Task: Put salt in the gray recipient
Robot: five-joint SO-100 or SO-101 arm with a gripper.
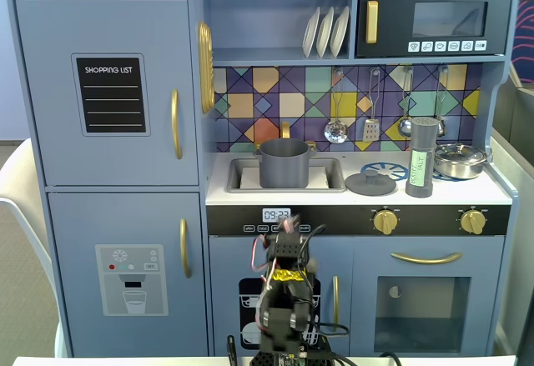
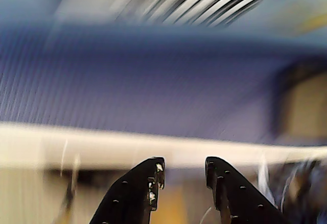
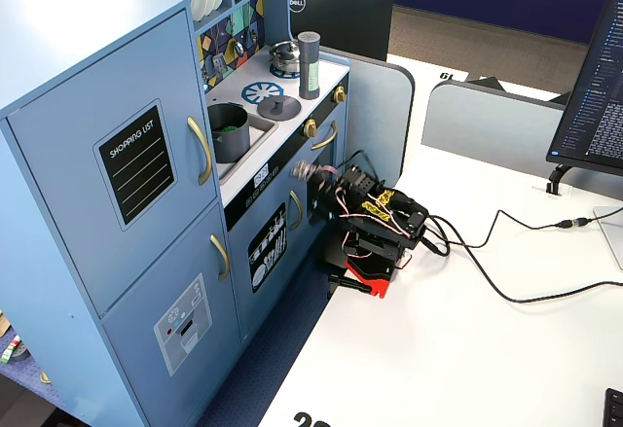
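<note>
The salt (image 1: pixel 422 157) is a tall dark-gray shaker with a pale green label. It stands upright on the counter's right side, and it also shows in the other fixed view (image 3: pixel 309 65). The gray recipient (image 1: pixel 284 163) is a matte pot with side handles, and it sits in the sink in both fixed views (image 3: pixel 229 131). My gripper (image 1: pixel 288 226) is low in front of the kitchen, below counter level and far from the salt, and it is motion-blurred. In the wrist view my gripper (image 2: pixel 185 165) has its jaws apart with nothing between them, and neither the salt nor the pot shows.
A flat gray lid with a knob (image 1: pixel 370 183) lies between the sink and the salt. A shiny steel pan (image 1: pixel 459 160) sits right of the salt. The arm's base (image 3: pixel 375 242) stands on a white table with cables (image 3: pixel 506 286). Monitors stand to the right (image 3: pixel 596 87).
</note>
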